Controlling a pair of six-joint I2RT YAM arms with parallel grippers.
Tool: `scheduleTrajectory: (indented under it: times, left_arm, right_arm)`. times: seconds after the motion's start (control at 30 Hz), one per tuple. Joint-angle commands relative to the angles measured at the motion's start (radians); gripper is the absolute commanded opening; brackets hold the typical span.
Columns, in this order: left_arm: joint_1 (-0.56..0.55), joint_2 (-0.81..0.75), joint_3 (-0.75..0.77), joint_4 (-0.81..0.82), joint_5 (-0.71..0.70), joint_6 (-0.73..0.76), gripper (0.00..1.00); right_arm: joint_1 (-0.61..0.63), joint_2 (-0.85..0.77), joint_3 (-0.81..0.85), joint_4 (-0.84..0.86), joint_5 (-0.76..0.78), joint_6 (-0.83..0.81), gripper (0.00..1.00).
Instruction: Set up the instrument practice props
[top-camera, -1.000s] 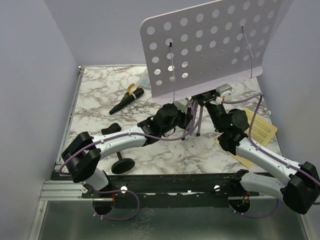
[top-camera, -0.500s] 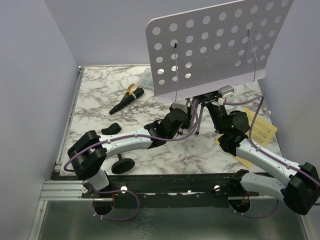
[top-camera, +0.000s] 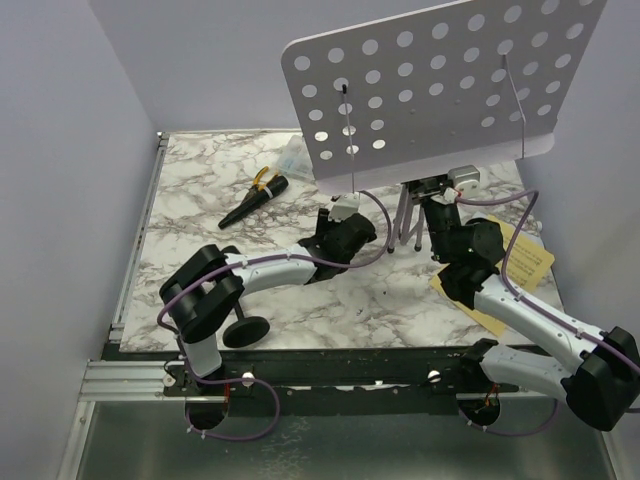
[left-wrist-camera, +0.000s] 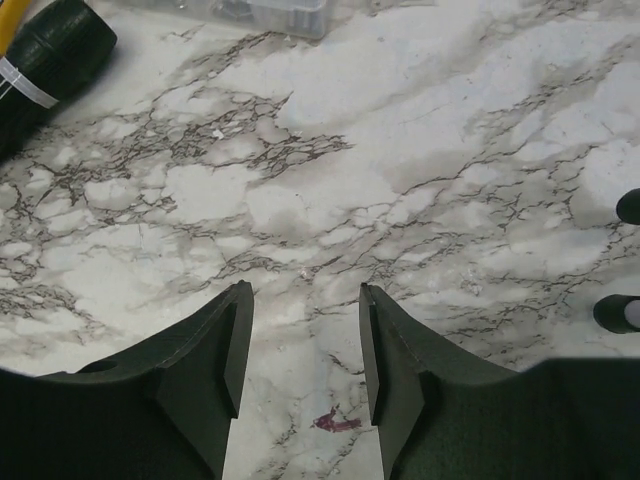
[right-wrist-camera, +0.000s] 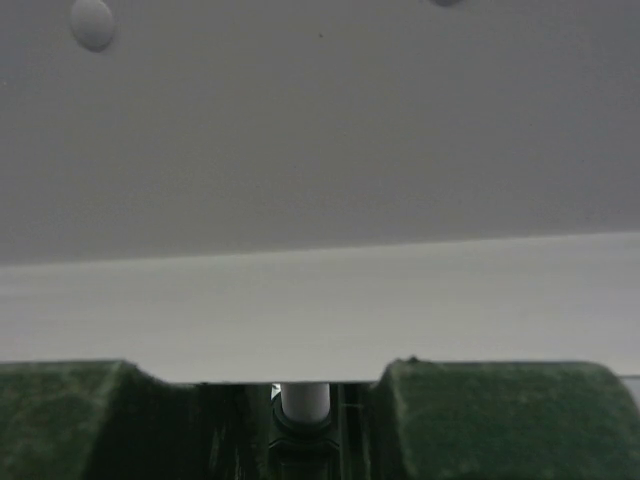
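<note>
**Desk:** Where is the music stand (top-camera: 430, 90) on your screen?

**Me:** I see it upright towards the table's (top-camera: 200, 190) far right corner. It is a lilac panel punched with rows of round holes, leaning back a little on thin tripod legs.

**Desk:** And the jaws?

**Me:** My right gripper (top-camera: 435, 190) is tucked under the panel, pinching the stand's thin post. My left gripper (left-wrist-camera: 302, 300) hangs over bare marble just left of the legs, jaws spread and holding nothing.

**Desk:** The other props?

**Me:** The black microphone (top-camera: 250, 207) lies towards the far left, touching the pliers (top-camera: 264, 180). The yellow sheets (top-camera: 528, 262) lie at the right edge. The round-based mic stand (top-camera: 246, 329) sits by the near edge, on the left.
</note>
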Motion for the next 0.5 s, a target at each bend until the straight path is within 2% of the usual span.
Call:
scheduleTrajectory:
  times: [0.0,0.13,0.2,0.23,0.37,0.47]
  left_arm:
    - [-0.020,-0.025,0.041,0.033,0.056,0.027,0.54]
    - [-0.022,-0.106,-0.026,0.041,0.169,0.005,0.64]
    - [-0.022,-0.180,-0.100,0.096,0.262,0.008,0.79]
    - [-0.022,-0.217,-0.143,0.126,0.311,0.008,0.83]
    - [-0.022,-0.368,-0.259,0.192,0.405,-0.011,0.88]
    - [-0.022,-0.425,-0.282,0.210,0.436,-0.012,0.90]
  right_arm:
    - [0.010,-0.033,0.108,0.251,-0.010,-0.006,0.01]
    - [0.010,-0.031,0.083,0.293,0.021,0.014,0.00]
    - [0.009,-0.028,0.081,0.295,0.039,0.035,0.01]
    - [0.009,-0.025,0.079,0.296,0.050,0.043,0.01]
    - [0.009,-0.006,0.085,0.309,0.084,0.062,0.01]
    - [0.010,0.005,0.092,0.309,0.086,0.064,0.00]
